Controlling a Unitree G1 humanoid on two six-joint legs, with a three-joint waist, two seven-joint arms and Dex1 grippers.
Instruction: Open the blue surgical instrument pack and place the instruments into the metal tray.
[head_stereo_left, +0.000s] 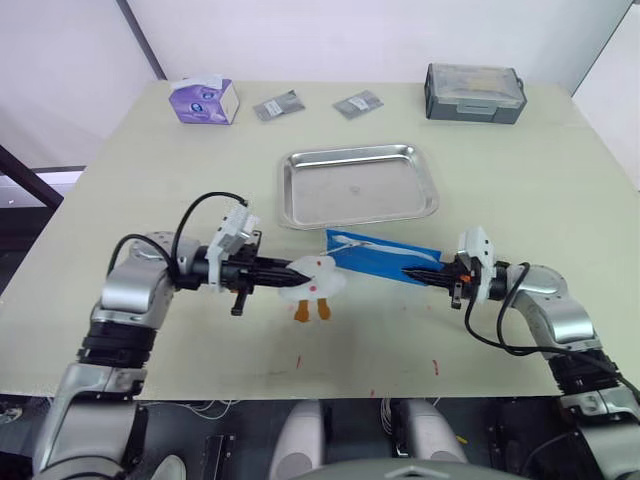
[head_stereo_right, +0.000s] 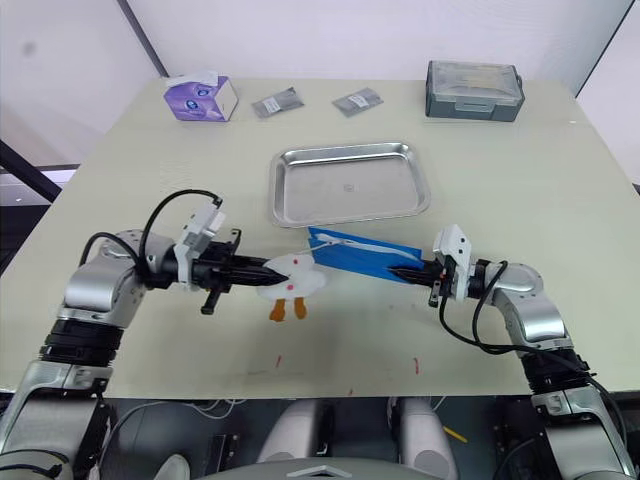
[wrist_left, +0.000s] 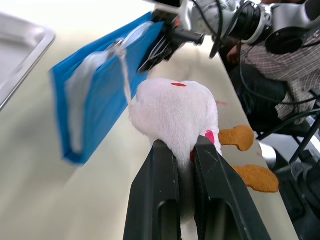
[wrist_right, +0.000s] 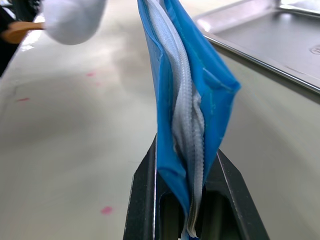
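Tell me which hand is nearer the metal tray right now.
Roughly even, perhaps right. The right hand, shut on the blue pack, sits below the metal tray's right corner; the left hand, gripping the plush duck, below its left.

You're in a lab-style test room: plain pale table (head_stereo_left: 520, 190) against white walls, staged props on it — steel tray (head_stereo_left: 358, 185), purple tissue box (head_stereo_left: 204, 100), foil packets (head_stereo_left: 277, 106), grey plastic box (head_stereo_left: 475, 93) — red marks on the tabletop, loose cables below.

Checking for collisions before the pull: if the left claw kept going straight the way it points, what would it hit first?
Beyond the white plush duck it grips, probably the blue surgical instrument pack, then the right claw.
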